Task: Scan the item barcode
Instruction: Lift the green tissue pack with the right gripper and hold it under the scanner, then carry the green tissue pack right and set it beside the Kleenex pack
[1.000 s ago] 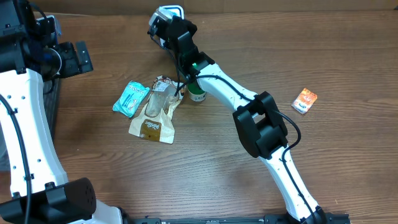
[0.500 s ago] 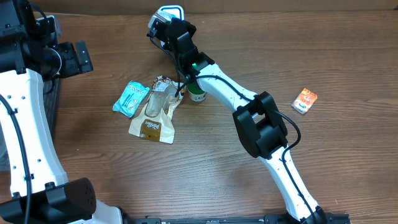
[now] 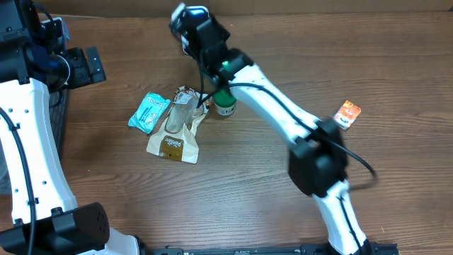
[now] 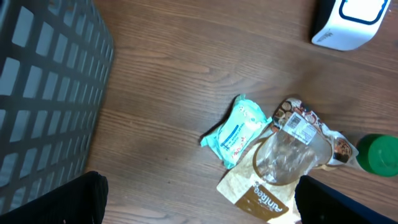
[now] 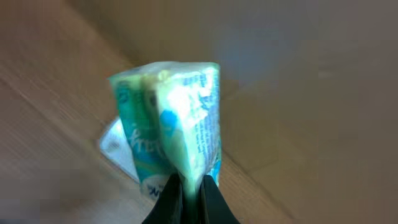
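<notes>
Overhead: right gripper [image 3: 187,19] up at far table [image 3: 396,184] edge, over scanner spot. Left gripper [image 3: 79,67] well apart at left, so right arm far nearer.

Left wrist: left fingers spread wide, nothing between. Scanner [image 4: 346,22] top right, window facing up.

Right wrist: right fingers pinched tight on packet [image 5: 177,118] bottom edge. Packet's long axis runs straight out from fingertips, folded along it. Print blurred; barcode side probably faces away, cannot confirm. Needs window-side turn.

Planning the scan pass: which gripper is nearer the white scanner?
Right. The right gripper, shut on a green packet, hangs over the white scanner; the left gripper stands open far off, beside the black basket.
</notes>
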`<state>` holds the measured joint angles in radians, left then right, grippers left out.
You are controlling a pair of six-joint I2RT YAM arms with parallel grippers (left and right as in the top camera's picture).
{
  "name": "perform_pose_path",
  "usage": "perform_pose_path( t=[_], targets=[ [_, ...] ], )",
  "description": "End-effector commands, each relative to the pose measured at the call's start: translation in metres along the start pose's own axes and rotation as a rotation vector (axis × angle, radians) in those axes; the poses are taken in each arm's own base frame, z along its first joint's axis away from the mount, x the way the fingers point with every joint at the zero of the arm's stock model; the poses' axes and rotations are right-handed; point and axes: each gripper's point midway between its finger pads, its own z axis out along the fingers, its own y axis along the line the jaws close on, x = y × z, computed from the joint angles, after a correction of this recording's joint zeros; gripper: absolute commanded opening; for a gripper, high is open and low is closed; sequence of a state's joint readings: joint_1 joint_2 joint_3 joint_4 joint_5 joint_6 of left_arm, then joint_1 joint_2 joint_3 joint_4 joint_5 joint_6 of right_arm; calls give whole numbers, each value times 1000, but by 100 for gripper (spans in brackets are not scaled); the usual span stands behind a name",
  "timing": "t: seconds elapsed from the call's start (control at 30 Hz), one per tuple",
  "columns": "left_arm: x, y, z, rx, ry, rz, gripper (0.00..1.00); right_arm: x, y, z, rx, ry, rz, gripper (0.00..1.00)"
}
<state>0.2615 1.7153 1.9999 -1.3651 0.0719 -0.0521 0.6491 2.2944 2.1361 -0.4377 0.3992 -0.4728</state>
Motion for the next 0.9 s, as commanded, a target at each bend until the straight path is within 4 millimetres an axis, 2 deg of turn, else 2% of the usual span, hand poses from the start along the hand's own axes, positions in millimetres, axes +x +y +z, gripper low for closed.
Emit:
perform_pose_path(
  t=[0.0, 0.07, 0.13, 0.17, 0.2, 0.23, 0.27, 0.33, 0.4, 0.43, 0.47, 0.53, 0.57, 0.63, 0.7, 0.87],
  targets=[
    [-3, -4, -4, 10, -13, 0, 100, -54, -42, -105, -121, -86, 411, 4],
    [-3, -4, -4, 10, -13, 0, 99, -44, -46, -137, -203, -22, 481, 4],
    [-3, -4, -4, 10, -13, 0, 100, -24, -63, -158, -193, 61, 583, 4],
    [-3, -4, -4, 10, -13, 0, 100, -18, -67, -162, -188, 86, 602, 4],
    [-3, -4, -4, 10, -13, 0, 100, -1, -77, -170, -170, 144, 648, 4],
    [-3, -4, -4, 10, -13, 0, 100, 25, -89, -176, -142, 234, 705, 4],
    [-3, -4, -4, 10, -13, 0, 99, 49, -96, -178, -117, 320, 750, 4],
    [-3, -4, -4, 10, -13, 0, 100, 81, -104, -181, -95, 434, 803, 4],
    [-3, -4, -4, 10, -13, 0, 100, 124, -110, -180, -68, 572, 827, 4],
    [-3, -4, -4, 10, -13, 0, 100, 135, -113, -180, -54, 605, 831, 4],
    [-3, -4, -4, 10, -13, 0, 100, 165, -118, -176, -27, 679, 852, 4],
    [-3, -4, -4, 10, -13, 0, 100, 208, -121, -167, 12, 772, 903, 4],
    [-3, -4, -4, 10, -13, 0, 99, 220, -121, -164, 23, 794, 920, 4],
    [-3, -4, -4, 10, -13, 0, 100, 275, -113, -147, 5, 867, 1013, 4],
    [-3, -4, -4, 10, -13, 0, 99, 301, -108, -140, -23, 887, 1080, 4],
    [-3, -4, -4, 10, -13, 0, 99, 349, -99, -132, -68, 905, 1214, 4]
  ],
)
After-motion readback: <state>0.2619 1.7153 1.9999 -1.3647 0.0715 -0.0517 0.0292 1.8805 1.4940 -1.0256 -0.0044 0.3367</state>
